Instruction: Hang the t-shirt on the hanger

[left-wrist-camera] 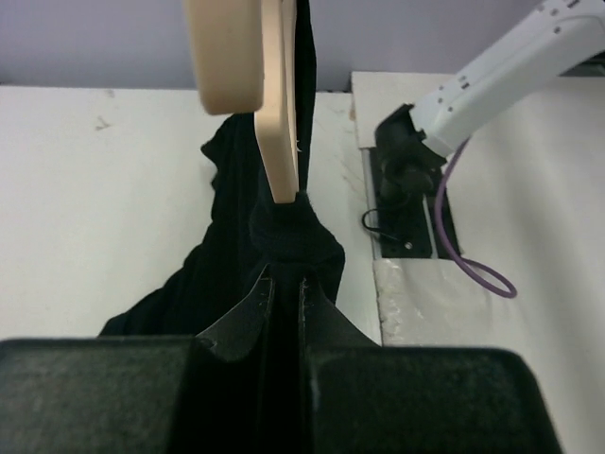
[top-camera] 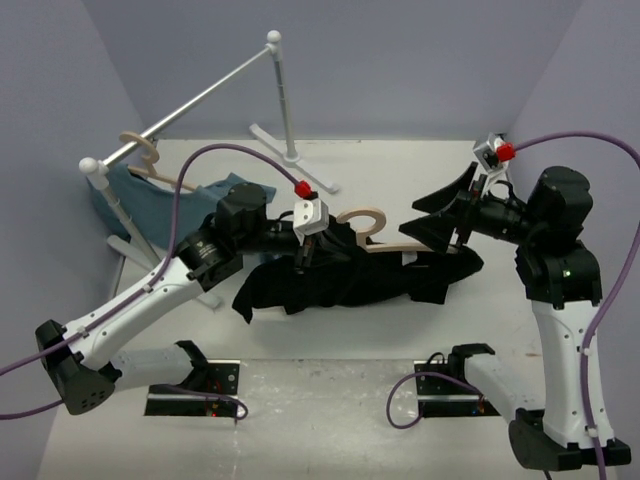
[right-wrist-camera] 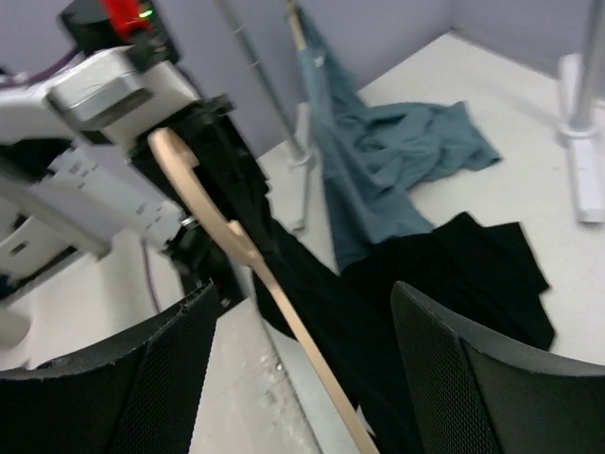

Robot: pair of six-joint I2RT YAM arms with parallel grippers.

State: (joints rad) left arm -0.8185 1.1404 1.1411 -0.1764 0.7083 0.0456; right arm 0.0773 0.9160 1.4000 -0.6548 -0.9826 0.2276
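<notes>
1. The left hand (left-wrist-camera: 284, 301) is almost fully closed. It pinches a bunch of the black short-sleeved t-shirt (top-camera: 340, 282) where one end of the pale beige wood-like coat hanger (left-wrist-camera: 274, 123) goes into the cloth.
2. The right hand (right-wrist-camera: 302, 301) is spread wide and grips nothing. The hanger's other arm runs between its fingers (right-wrist-camera: 463, 378).
3. The t-shirt hangs below the hanger and trails onto the white table (top-camera: 400, 170). It is near a teal-blue shirt (right-wrist-camera: 397, 161) draped from a metal clothes rail (top-camera: 200, 100).
</notes>
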